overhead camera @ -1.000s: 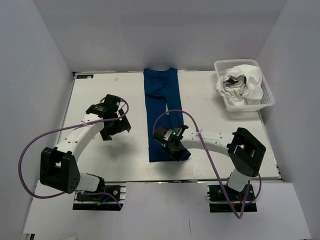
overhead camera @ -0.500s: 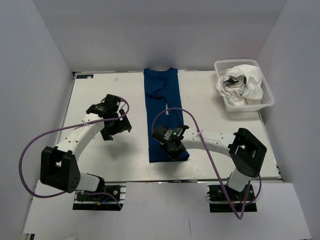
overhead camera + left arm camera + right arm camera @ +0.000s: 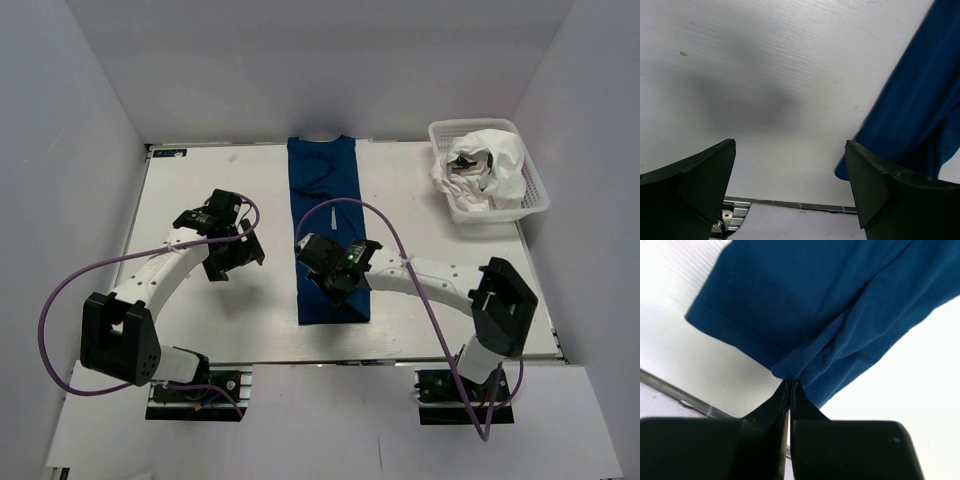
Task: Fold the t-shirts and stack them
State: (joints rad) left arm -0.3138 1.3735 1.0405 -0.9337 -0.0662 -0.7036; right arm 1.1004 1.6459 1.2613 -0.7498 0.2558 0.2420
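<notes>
Table (image 3: 200, 180): white; my two arm bases sit at its near edge.

Navy shirt (image 3: 325, 190): folded into a long narrow strip. It lies along the table's middle, running from the far edge toward the near edge.

Basket (image 3: 535, 195): white lattice, on the table's far right corner.

White shirt (image 3: 500, 165): crumpled inside the basket at that same corner.

Left claw (image 3: 228, 258): jaws spread wide, gripping nothing. It hangs over bare table left of the middle, apart from the cloth.

Right claw (image 3: 789, 385): jaws pressed together, pinching a fold of the navy shirt's hem over the table's near middle.
</notes>
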